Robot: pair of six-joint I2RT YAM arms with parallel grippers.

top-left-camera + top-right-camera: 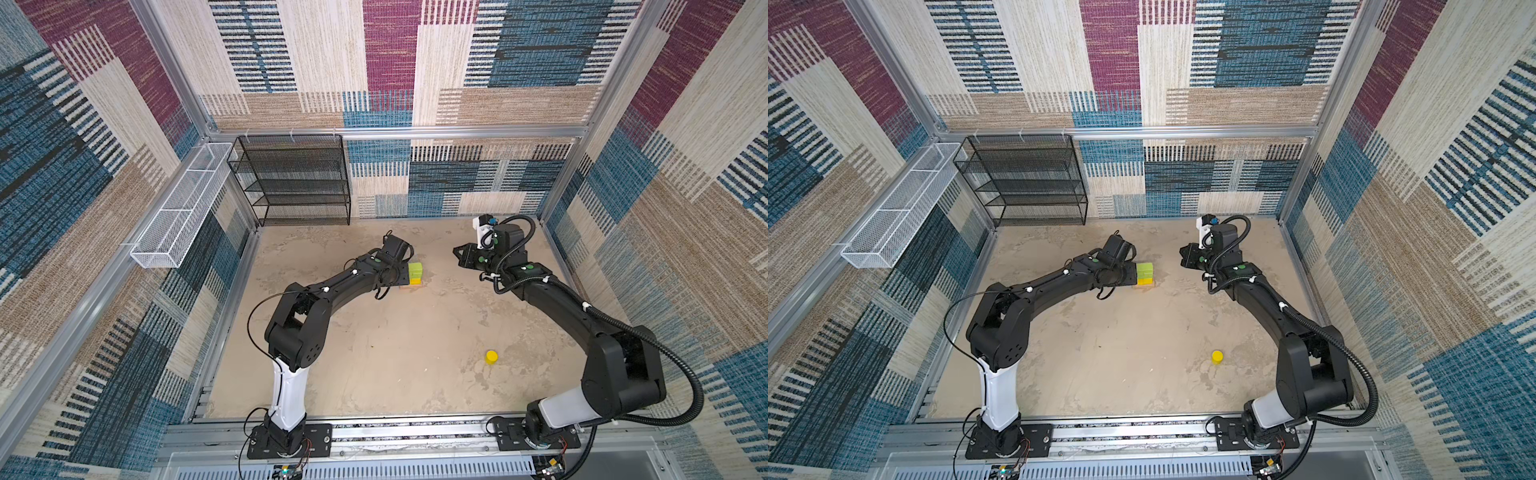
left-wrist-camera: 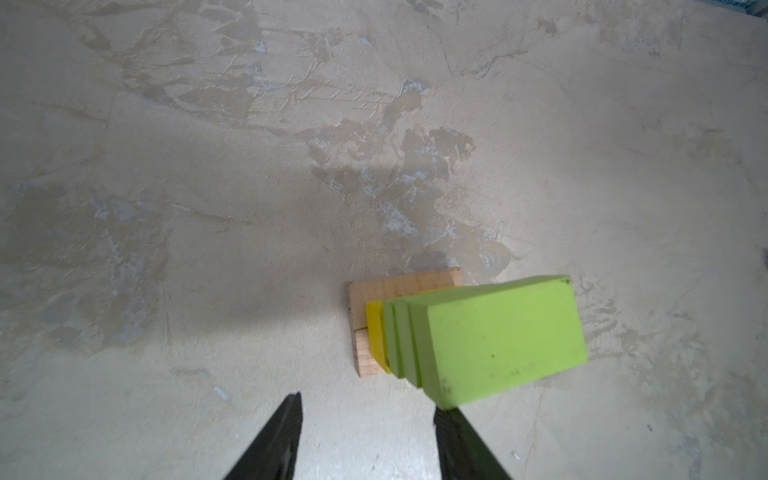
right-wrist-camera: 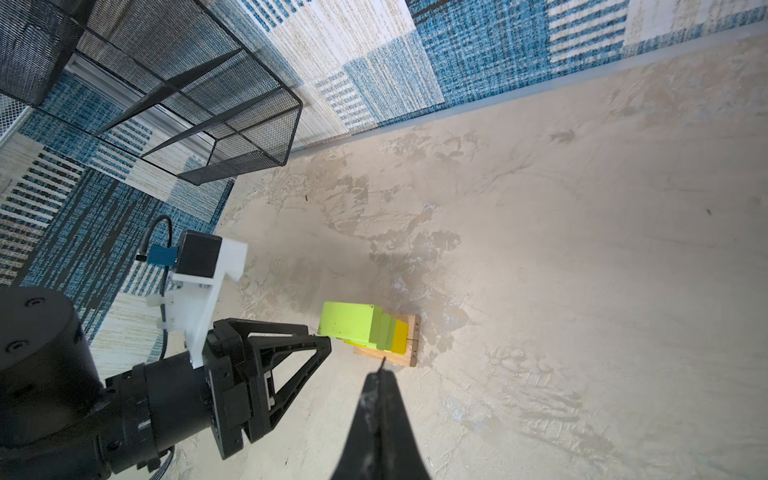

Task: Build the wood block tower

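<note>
Left wrist view: left gripper jaws parted, empty, right beside wood block tower; contact unclear, probably standing off so as not to nudge stack. Tower: tan bars under, yellow cubes, lime-green pieces atop. Right gripper closed, empty, apart from tower. Yellow cylinder front-right, unstacked; likely the cap, on right arm's side.

The block tower stands on the desk, behind and left of the cylinder; a mesh shelf stands at the back left.

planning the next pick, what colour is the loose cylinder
The cylinder is yellow, clearest in a top view.
</note>
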